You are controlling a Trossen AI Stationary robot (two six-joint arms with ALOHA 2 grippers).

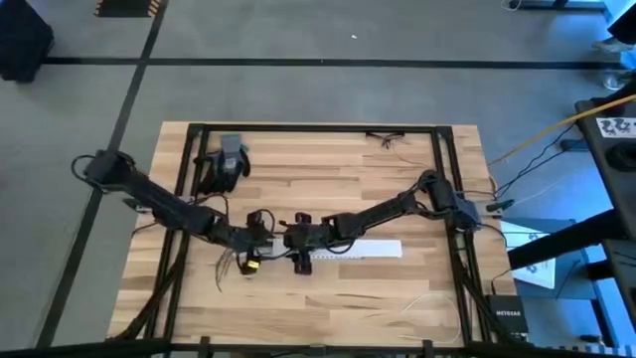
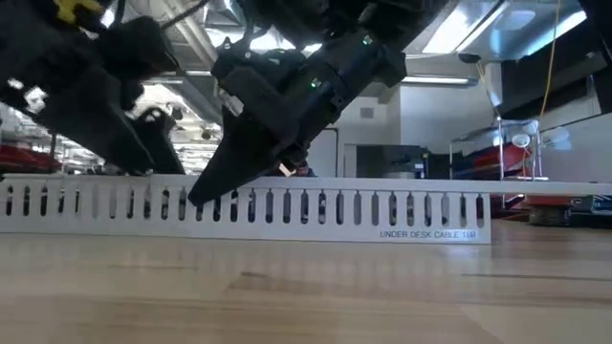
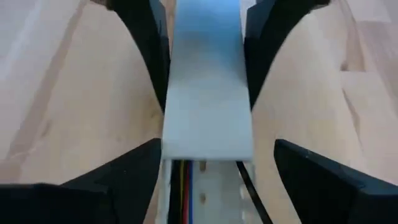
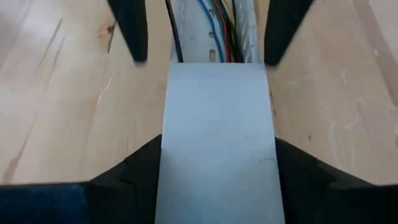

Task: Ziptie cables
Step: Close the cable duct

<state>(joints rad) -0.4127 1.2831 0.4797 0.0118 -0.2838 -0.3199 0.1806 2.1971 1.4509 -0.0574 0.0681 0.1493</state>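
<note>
- A long white slotted cable channel (image 1: 358, 249) lies on the wooden table (image 1: 328, 169); its side reads "UNDER DESK CABLE" in the low view, and I'll place everything else against it.
- The left gripper (image 1: 254, 246) hangs over the channel's end, the one towards the left arm. Its fingers (image 3: 118, 180) stand spread, one on each side of the channel. They don't seem to press it.
- The right gripper (image 1: 299, 249) sits just beside the left one along the channel. Its fingers (image 4: 124, 177) are also spread and straddle the flat white lid (image 4: 217, 143). I can't tell whether they touch its sides.
- The two grippers face each other, each one's dark fingers showing in the other's wrist view.
- The cables (image 4: 217, 18) lie inside the channel, running along it. Blue, red, green and black strands show where the lid stops.
- More loose cable ends trail out past that same end of the channel, splayed on the wood.
- A dark glove-like bundle (image 1: 224, 164) lies well apart from the channel, towards the table's far edge.
</note>
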